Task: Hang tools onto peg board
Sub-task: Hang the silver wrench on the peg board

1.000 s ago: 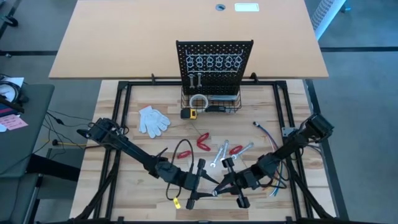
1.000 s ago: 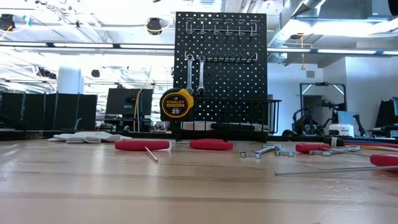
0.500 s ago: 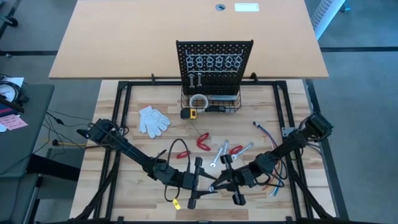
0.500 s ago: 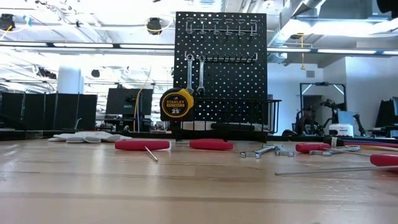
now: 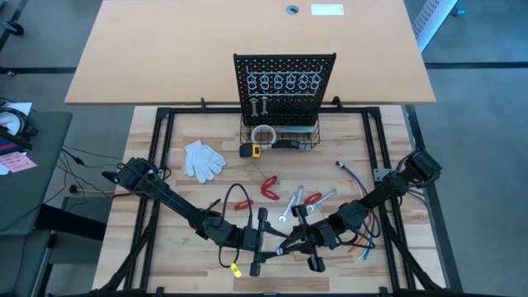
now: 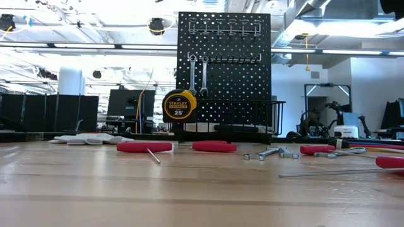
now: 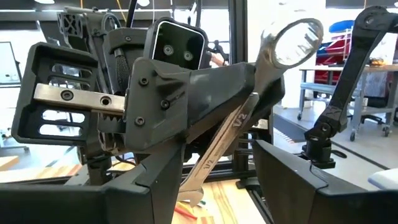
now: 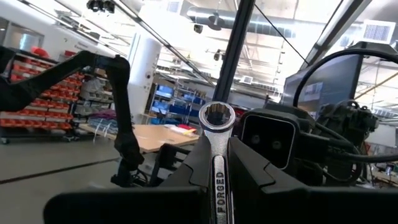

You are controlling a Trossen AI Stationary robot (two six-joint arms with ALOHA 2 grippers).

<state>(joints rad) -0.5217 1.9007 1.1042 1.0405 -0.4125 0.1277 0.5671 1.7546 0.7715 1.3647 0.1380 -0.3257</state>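
The black peg board (image 5: 285, 82) stands upright at the table's far middle, and two silver wrenches (image 6: 197, 72) hang on it. Red-handled screwdrivers (image 5: 270, 188) and several silver wrenches (image 5: 297, 202) lie flat on the table. My two grippers face each other at the near middle. My right gripper (image 5: 299, 239) is shut on a silver wrench (image 7: 249, 112). My left gripper (image 5: 266, 241) is open, and its fingers (image 7: 292, 180) stand on either side of the wrench's lower end. My right gripper pinches the wrench's shaft (image 8: 219, 183) between its two fingers, which lie along it. The ring end (image 8: 216, 118) sticks out past the fingertips. The wrench is lifted clear of the table and slants toward my left gripper. Whether my left gripper touches the wrench, I cannot tell.
A white glove (image 5: 202, 159) lies at the far left. A yellow tape measure (image 6: 179, 105) stands before the board's wire basket (image 5: 280, 136). Coloured wires (image 5: 351, 173) lie at the right. A black cable with a yellow tag (image 5: 233, 268) loops beside my left gripper.
My right gripper has barely moved, holding the wrench clear of the table.
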